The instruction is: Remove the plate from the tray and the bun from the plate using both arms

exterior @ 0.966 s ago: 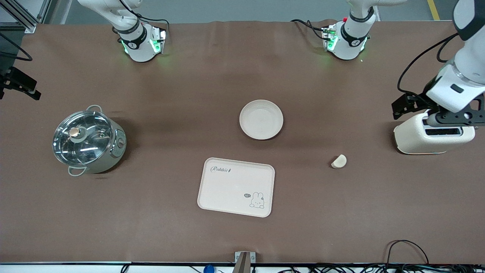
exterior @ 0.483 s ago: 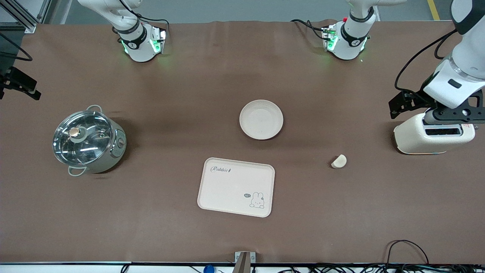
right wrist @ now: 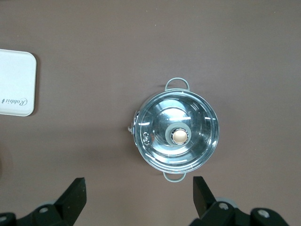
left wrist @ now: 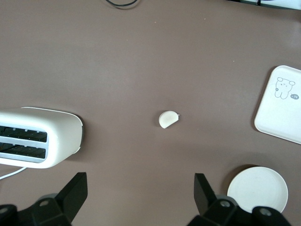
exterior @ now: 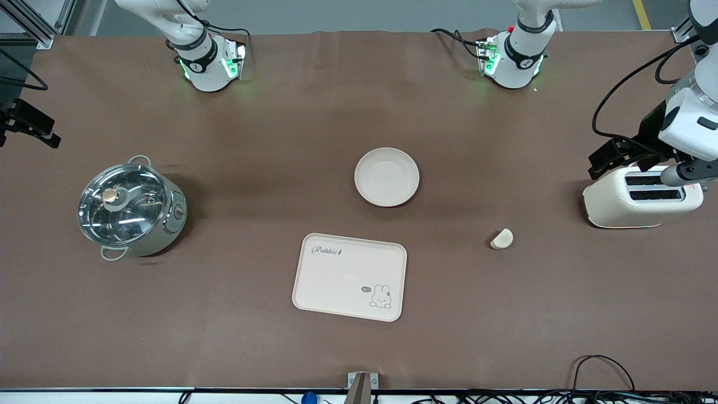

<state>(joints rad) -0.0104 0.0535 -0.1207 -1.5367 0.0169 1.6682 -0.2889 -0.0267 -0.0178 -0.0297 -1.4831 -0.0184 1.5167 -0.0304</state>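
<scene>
Both grippers are spread wide and hold nothing. Seen from its own wrist camera, the left gripper (left wrist: pixel 137 197) hangs high over the left arm's end of the table, by a cream toaster (left wrist: pixel 35 137), its two black fingers standing well apart with bare brown table (exterior: pixel 269 348) between them. In the front view the gripper and its arm show there, at the picture's edge over the toaster. The right gripper (right wrist: pixel 137 197), also seen from its own wrist camera, is parked high over a steel pot with a glass lid (right wrist: pixel 176 135) at the right arm's end of the table, fingers equally wide; it shows in part at the left edge of the front view.

Near the middle of the table, the plate (exterior: pixel 386 177) sits directly on the brown surface, empty. The tray (exterior: pixel 349 276) lies apart from it, nearer the front camera, with nothing on it but its rabbit drawing. The bun (exterior: pixel 501 239) rests by itself on the table, well apart from both, toward the left arm's end and between the plate and the toaster.

Judging from this layout, the work looks complete: plate off tray, bun off plate. Nothing of the task appears to be left, and both arms seem drawn away from the objects.
</scene>
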